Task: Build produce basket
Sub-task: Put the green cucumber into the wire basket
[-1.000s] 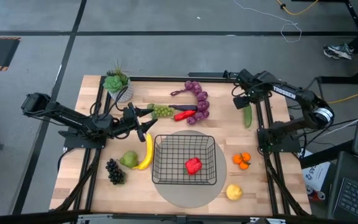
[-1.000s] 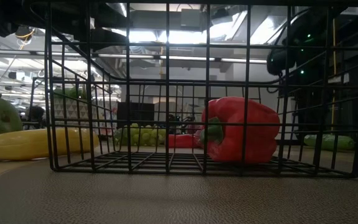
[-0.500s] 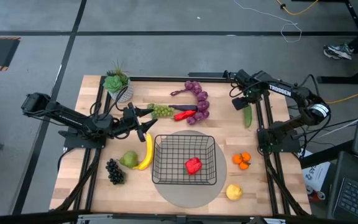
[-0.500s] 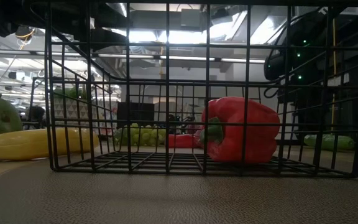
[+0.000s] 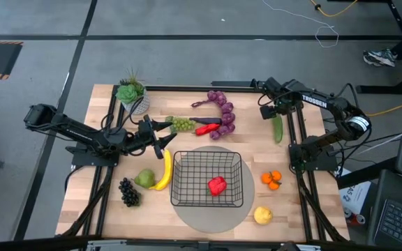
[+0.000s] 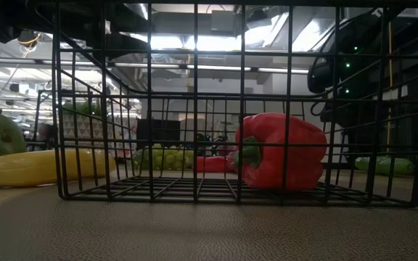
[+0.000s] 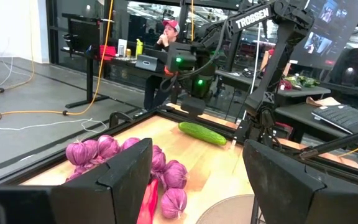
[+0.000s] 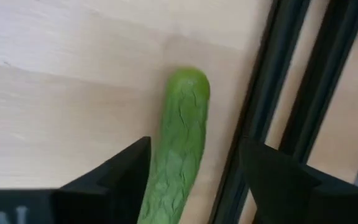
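The black wire basket [image 5: 208,180] stands on a round grey mat [image 5: 208,222] with one red pepper [image 5: 217,185] lying on its floor. My right gripper [image 8: 194,180] hovers open above the far end of the green cucumber [image 8: 182,137], which lies flat on the table beside the right frame rail; a finger stands on each side of it, clear of it. My left gripper [image 7: 197,180] is open and level near the green grapes [image 5: 182,125], holding nothing. Banana [image 5: 165,169], pear [image 5: 144,178] and dark grapes [image 5: 128,192] lie left of the basket.
Red onions [image 5: 222,111] and a second red pepper [image 5: 206,129] lie behind the basket. Orange pieces [image 5: 272,180] and a lemon [image 5: 262,215] sit to its right. A potted succulent [image 5: 132,94] stands at the far left. A black rail [image 8: 260,112] runs right beside the cucumber.
My right arm has shifted a little toward the table's far edge above the cucumber's far end. The produce and the basket have stayed where they were.
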### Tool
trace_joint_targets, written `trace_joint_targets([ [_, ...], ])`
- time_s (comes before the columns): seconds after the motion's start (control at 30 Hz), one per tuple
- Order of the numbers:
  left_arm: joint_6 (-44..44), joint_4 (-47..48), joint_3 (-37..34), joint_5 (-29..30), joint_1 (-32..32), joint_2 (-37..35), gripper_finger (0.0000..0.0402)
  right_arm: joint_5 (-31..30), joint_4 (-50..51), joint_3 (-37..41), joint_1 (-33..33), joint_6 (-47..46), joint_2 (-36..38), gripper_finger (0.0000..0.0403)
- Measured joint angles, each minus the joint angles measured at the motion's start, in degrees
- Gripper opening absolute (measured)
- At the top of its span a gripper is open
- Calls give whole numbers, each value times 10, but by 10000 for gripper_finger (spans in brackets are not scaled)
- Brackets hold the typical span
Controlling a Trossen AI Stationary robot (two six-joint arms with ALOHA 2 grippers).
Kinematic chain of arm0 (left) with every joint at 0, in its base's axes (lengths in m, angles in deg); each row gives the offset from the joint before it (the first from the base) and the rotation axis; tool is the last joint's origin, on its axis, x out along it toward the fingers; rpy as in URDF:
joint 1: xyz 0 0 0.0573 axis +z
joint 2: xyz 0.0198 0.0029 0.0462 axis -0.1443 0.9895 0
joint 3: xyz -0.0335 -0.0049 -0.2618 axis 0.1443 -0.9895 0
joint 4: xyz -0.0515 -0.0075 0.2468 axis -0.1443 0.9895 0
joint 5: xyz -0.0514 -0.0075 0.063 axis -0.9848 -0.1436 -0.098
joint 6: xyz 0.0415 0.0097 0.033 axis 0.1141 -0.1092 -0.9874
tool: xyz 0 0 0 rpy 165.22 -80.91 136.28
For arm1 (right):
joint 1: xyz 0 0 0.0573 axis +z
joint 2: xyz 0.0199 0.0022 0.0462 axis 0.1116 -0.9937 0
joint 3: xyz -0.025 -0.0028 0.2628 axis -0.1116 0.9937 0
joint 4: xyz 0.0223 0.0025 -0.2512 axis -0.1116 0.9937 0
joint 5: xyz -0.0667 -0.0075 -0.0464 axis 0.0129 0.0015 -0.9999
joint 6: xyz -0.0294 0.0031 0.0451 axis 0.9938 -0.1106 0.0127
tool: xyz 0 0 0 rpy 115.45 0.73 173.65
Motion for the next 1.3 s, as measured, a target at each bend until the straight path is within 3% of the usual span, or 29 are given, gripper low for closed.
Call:
trace_joint_targets([
  [0.13, 0, 0, 0, 0, 0, 0, 247, -1, 35, 1, 0, -47, 0, 274],
  [0.3, 0, 0, 0, 0, 0, 0, 247, 5, -3, 48, 19, -96, 0, 278],
  [0.57, 0, 0, 0, 0, 0, 0, 247, 79, -98, 131, 24, -84, 0, 278],
  [0.97, 0, 0, 0, 0, 0, 0, 247, 80, -140, 155, 23, -53, 2, 277],
  [1.13, 0, 0, 0, 0, 0, 0, 247, 87, -152, 156, 23, -24, 1, 256],
  [1.3, -1, 0, 0, 0, 0, 0, 247, 103, -163, 156, 23, -8, 1, 197],
])
